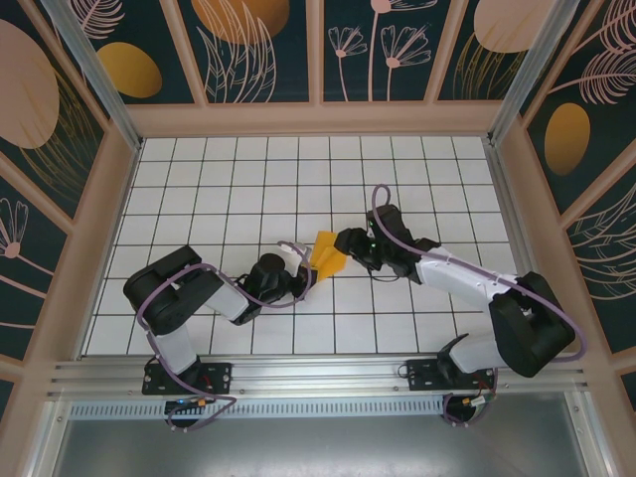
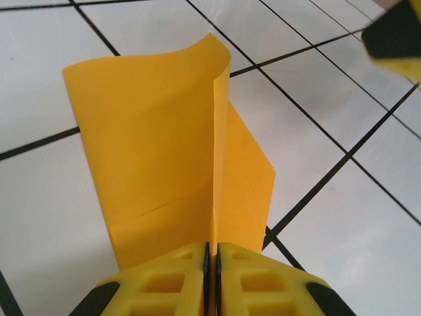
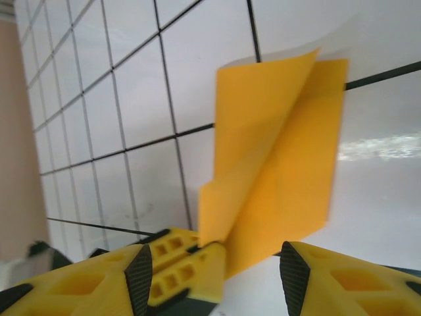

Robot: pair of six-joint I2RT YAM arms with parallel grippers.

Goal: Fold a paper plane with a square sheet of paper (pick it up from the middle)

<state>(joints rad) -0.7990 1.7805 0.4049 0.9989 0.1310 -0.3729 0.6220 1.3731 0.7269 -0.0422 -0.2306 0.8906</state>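
The orange-yellow sheet of paper (image 1: pixel 327 256) is folded and creased, near the middle of the white grid table. In the left wrist view the paper (image 2: pixel 158 145) rises from my left gripper (image 2: pixel 212 258), which is shut on its central ridge, with a flap spreading to each side. My left gripper (image 1: pixel 306 274) holds it from the near left. My right gripper (image 1: pixel 348 241) is close on the paper's right side. In the right wrist view its jaws (image 3: pixel 217 266) stand open around the paper's lower edge (image 3: pixel 283 158), where the left gripper's fingers (image 3: pixel 181 260) pinch it.
The white tiled table (image 1: pixel 248 179) is boxed in by patterned wall panels (image 1: pixel 258 40) at the back and both sides. A metal rail (image 1: pixel 318 373) carrying both arm bases runs along the near edge. Both arms reach inward over the table's near half.
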